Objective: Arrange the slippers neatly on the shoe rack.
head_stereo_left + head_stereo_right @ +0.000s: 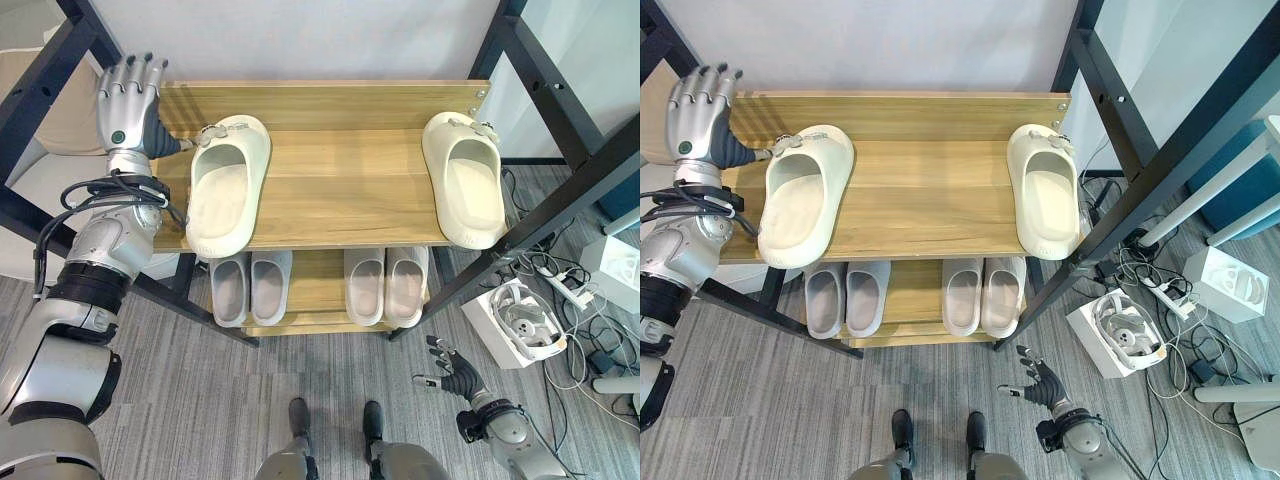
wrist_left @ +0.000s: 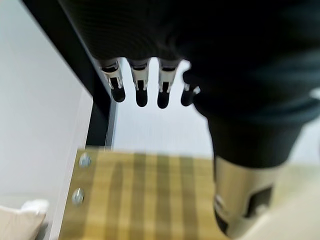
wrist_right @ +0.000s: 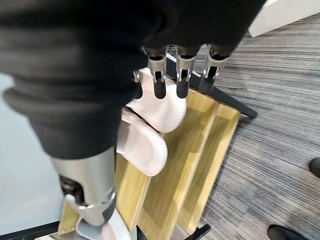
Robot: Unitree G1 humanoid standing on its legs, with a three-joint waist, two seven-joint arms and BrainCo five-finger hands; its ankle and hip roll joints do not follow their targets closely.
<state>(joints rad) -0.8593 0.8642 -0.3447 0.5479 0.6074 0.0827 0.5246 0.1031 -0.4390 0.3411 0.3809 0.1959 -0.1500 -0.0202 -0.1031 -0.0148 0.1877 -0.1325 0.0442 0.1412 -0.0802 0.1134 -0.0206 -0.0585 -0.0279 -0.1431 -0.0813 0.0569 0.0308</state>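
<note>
Two cream slippers lie far apart on the top shelf (image 1: 340,195) of the wooden shoe rack, toes towards the wall: one (image 1: 228,185) at the left, the other (image 1: 468,180) at the right end. My left hand (image 1: 128,100) is raised at the shelf's left end with straight fingers, and its thumb (image 1: 178,143) reaches to the left slipper's toe. In the left wrist view the fingers (image 2: 141,90) stand straight against the white wall. My right hand (image 1: 455,375) is low near the floor, right of the rack, fingers spread and holding nothing.
Two pairs of grey slippers (image 1: 250,288) (image 1: 385,285) stand on the lower shelf. Black frame posts (image 1: 560,200) cross on both sides of the rack. A white box with a headset (image 1: 520,322) and cables (image 1: 565,290) lie on the floor at the right. A beige cushion (image 1: 40,170) is at the left.
</note>
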